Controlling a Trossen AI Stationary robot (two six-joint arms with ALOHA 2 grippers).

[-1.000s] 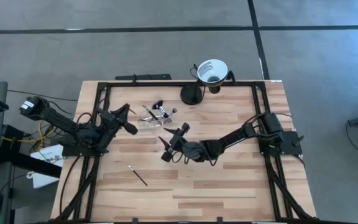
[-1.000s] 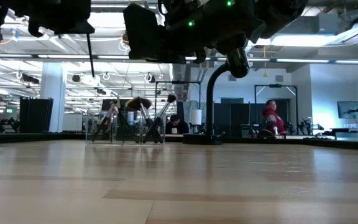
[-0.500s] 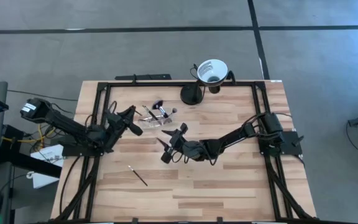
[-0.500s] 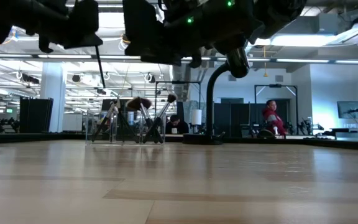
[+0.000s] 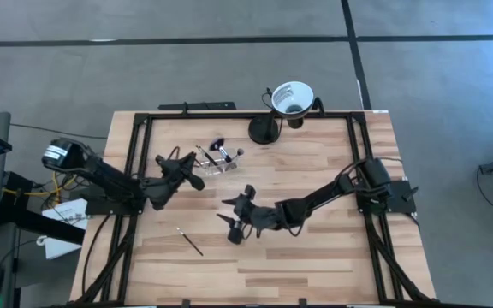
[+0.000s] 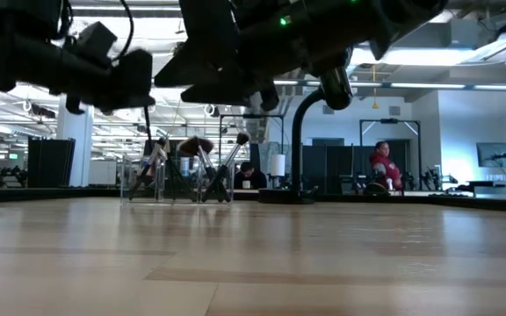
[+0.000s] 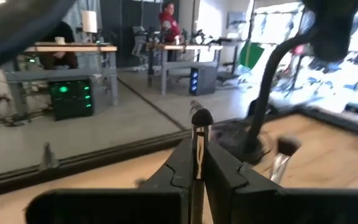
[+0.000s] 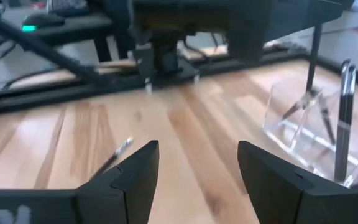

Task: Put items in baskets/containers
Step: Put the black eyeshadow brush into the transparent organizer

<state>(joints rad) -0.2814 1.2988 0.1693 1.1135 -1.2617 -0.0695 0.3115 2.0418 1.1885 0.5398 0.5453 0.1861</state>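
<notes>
We see the wooden table with the clear holder near its far edge, several brushes standing tilted inside. The left gripper, reaching low toward the holder, pinches one brush between clenched jaws, bristles upward. The right gripper hovers mid-table, jaws spread and empty. A loose brush lies diagonally near the front.

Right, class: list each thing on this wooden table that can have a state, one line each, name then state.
Left hand: shut on a thin dark-handled makeup brush, beside the holder.
Right hand: open, empty, over mid-table.
Clear plastic holder: holding several leaning brushes.
Loose thin brush: lying flat on the table.
Desk lamp on black stand: upright.
</notes>
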